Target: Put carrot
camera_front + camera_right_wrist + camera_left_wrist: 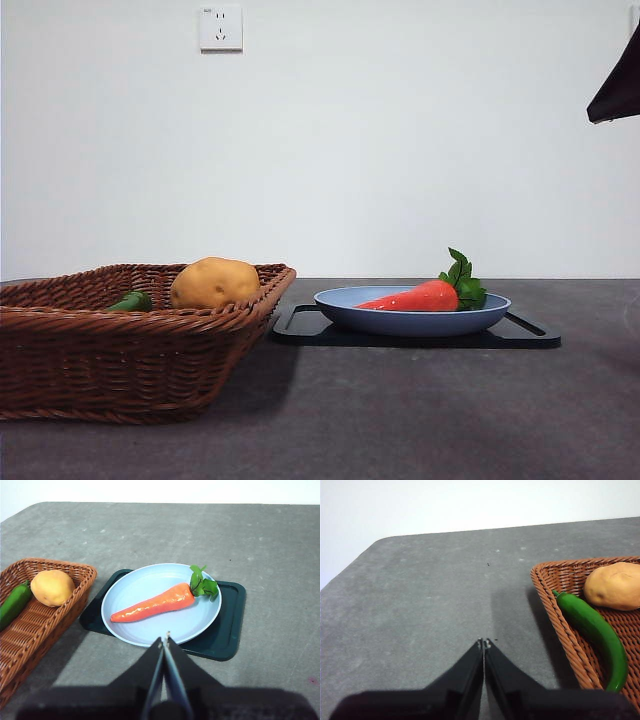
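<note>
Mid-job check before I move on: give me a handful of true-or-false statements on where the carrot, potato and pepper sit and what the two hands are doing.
1. The carrot lies on the light blue plate. True.
2. The plate sits directly on the bare table. False: it rests on a dark tray.
3. The potato is in the wicker basket. True.
4. The green pepper lies on the plate beside the carrot. False: it is in the basket next to the potato.
5. The right hand grips the carrot. False: it is shut, holding nothing, apart from the carrot.
6. The left hand is shut, holding nothing. True.
</note>
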### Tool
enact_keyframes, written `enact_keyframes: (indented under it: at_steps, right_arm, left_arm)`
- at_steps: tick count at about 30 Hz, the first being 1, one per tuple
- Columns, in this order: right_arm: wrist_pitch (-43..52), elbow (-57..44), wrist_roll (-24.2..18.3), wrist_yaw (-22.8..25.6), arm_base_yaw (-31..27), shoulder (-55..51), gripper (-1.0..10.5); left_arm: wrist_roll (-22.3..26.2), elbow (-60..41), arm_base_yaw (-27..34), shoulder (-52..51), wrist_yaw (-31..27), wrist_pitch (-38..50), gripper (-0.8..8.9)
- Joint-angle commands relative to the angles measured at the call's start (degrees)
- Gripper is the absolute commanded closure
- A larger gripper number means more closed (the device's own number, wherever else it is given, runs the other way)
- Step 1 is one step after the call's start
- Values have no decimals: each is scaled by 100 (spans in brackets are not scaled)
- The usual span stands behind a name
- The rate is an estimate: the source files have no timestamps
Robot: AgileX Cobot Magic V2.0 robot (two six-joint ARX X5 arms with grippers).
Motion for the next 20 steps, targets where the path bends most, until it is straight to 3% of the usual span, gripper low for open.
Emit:
enact_keyframes:
  at_steps: [1, 7, 9, 11, 17, 20]
  right_arm:
    - [46, 17, 55, 24, 35, 17, 943]
    - [0, 15, 50, 26, 35, -83, 943]
    - [-96, 15, -321, 249, -50, -579, 943]
    - [-179, 4, -846, 291, -323, -1217, 943]
    - [-975, -42, -1062, 251, -1646, -2649, 943]
    - [-1099, -203, -1102, -184, -2068, -2841, 943]
  left_arm:
    - [22, -59, 11, -13, -13, 79, 805]
    - [22, -59, 11, -13, -15, 94, 805]
    - [22, -59, 11, -13, -15, 96, 805]
    - [22, -59, 11, -13, -15, 94, 805]
    - [22, -59, 11, -13, -13, 94, 805]
    - [22, -59, 11, -13, -15, 94, 805]
